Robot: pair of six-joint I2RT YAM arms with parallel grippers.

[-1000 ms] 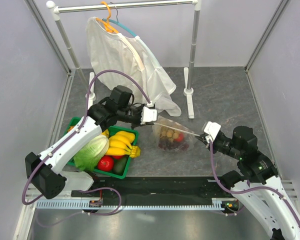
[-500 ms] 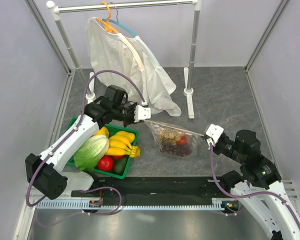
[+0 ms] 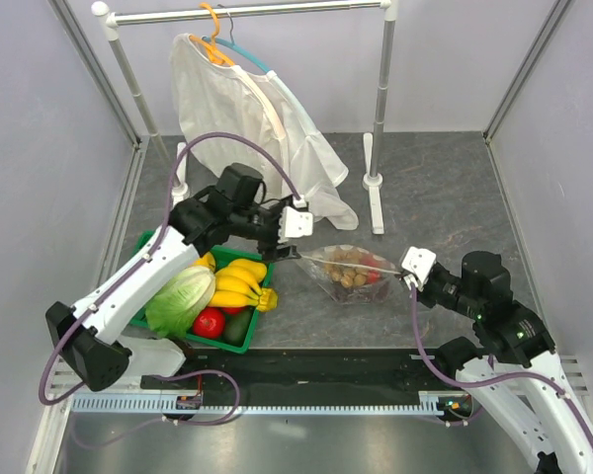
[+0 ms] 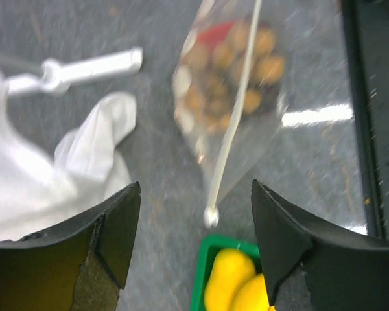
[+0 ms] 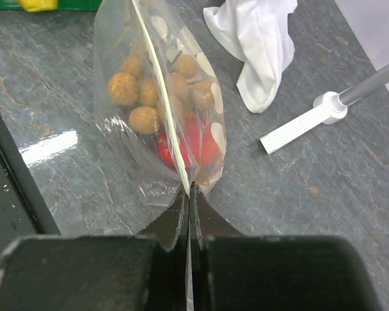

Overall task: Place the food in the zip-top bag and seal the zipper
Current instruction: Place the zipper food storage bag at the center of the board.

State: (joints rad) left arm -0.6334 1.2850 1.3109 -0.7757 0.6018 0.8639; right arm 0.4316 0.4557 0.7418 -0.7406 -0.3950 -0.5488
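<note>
Two hands work at one bag, and only one of them has hold of it. The right hand (image 5: 189, 194) is pinched fully closed on the end of the zipper (image 5: 161, 97) farthest from the green basket (image 4: 200, 278), so the zip-top bag (image 5: 126, 129) hangs from that one clamp with its belly on the worktop (image 5: 311, 207) just beside the basket. The left hand (image 4: 194, 191) hovers over the bag's basket-side corner with its fingers spread wide and nothing between them. The small white slider tab (image 4: 211, 217) sits at that same end, directly below the gap and apart from both fingers.

Inside the bag lie the tan-brown berries (image 5: 146, 103) and the orange-red ball (image 5: 204, 146). I cannot make out the purple grapes for certain. The strip looks like one straight line along its length, but whether it is pressed shut all the way I cannot tell.

My worry is that free corner. With one end unsupported the strip may sag, and any unsealed stretch could let a berry roll out toward the basket. A spread finger moving off could also snag the slider tab and drag the zipper back open, or nudge the bag against the basket rim
</note>
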